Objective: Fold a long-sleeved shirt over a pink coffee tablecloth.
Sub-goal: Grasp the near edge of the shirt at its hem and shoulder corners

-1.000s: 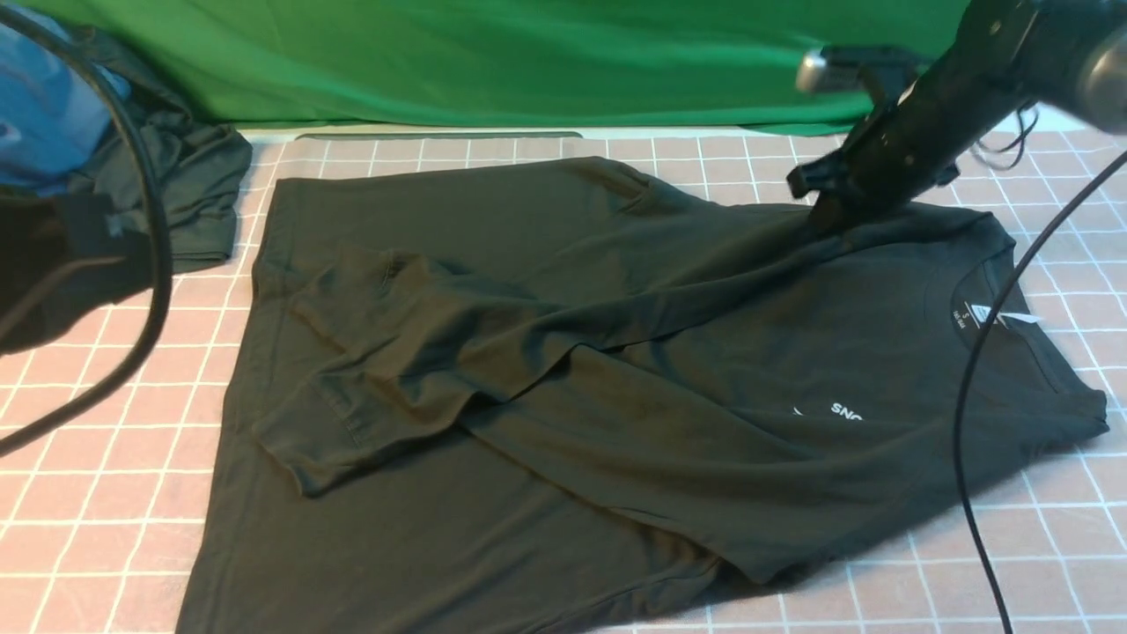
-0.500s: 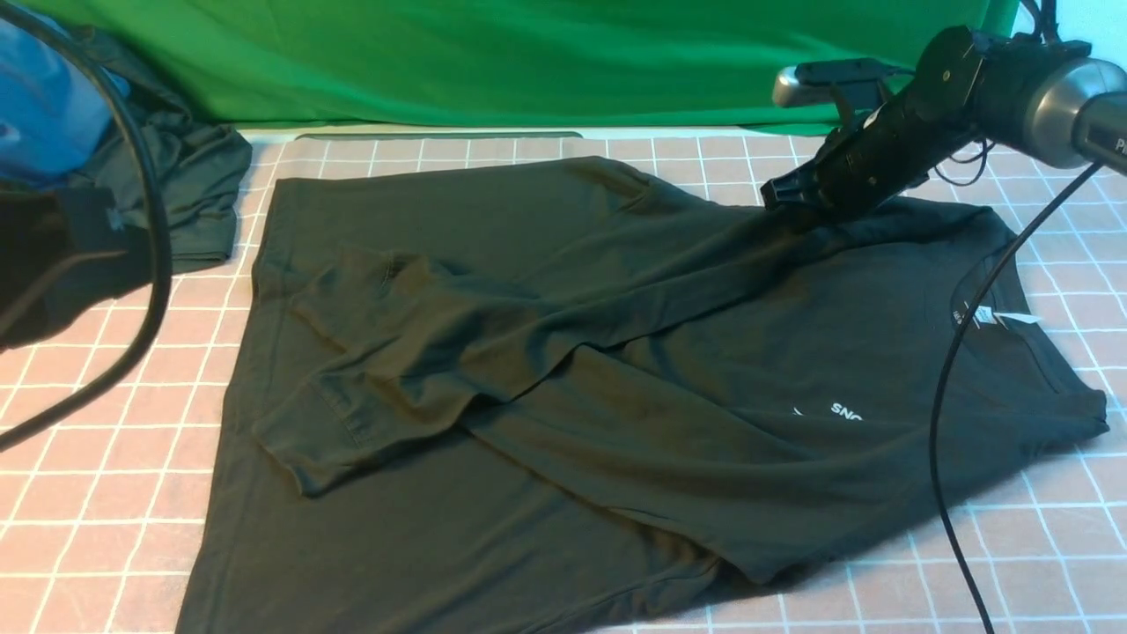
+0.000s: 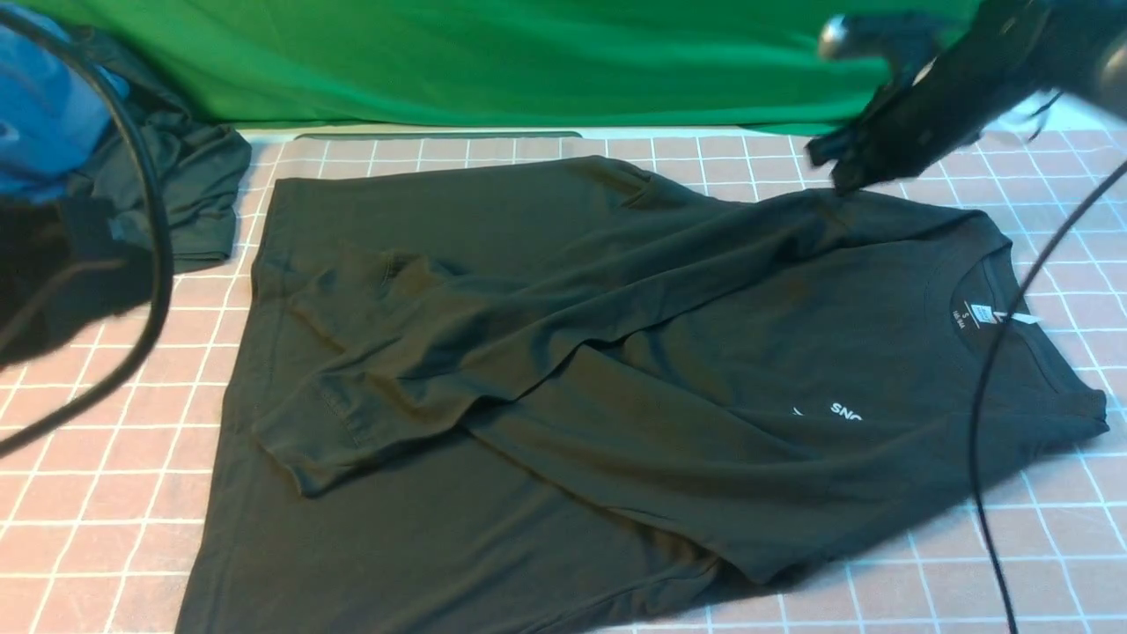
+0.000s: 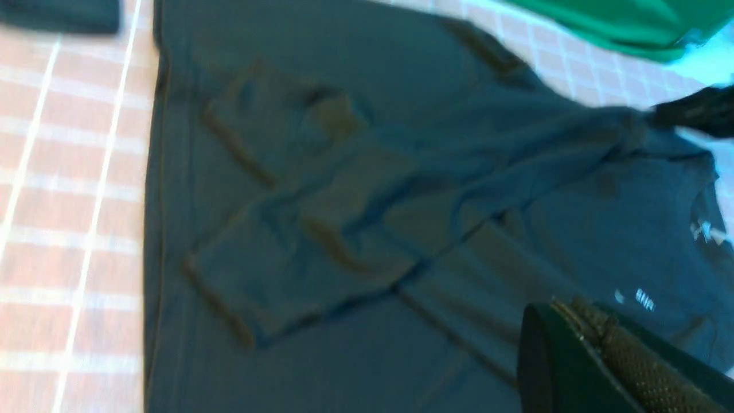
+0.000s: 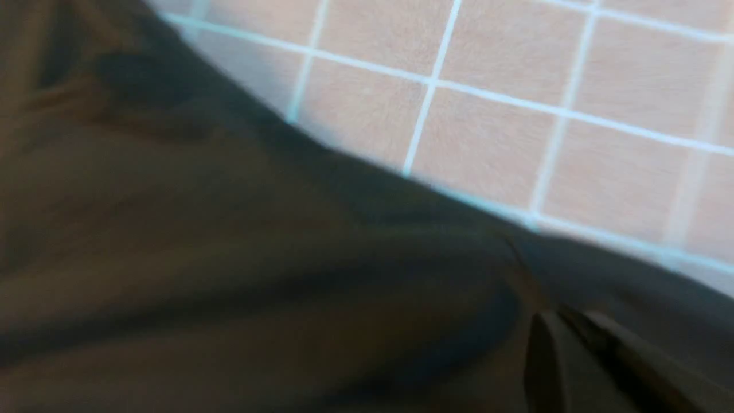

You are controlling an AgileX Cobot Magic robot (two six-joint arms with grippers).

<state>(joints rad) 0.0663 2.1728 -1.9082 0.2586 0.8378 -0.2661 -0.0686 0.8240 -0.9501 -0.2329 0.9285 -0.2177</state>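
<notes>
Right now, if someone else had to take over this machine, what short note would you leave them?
Left gripper: shut, holding nothing.
Right gripper: shut, seemingly pinching the far shoulder edge of the long-sleeved shirt.
The shirt lies on the pink coffee tablecloth, collar to the right.
Done: a sleeve is folded across the body.
To do: fold the body itself.

The long-sleeved shirt (image 3: 546,291) is spread on the tablecloth (image 3: 106,493), its collar (image 3: 986,291) turned to the right, with a sleeve (image 3: 423,352) laid across its body. A smaller garment (image 3: 194,194) is heaped beyond its far left corner, and a cloth (image 3: 493,62) is hung behind.
</notes>
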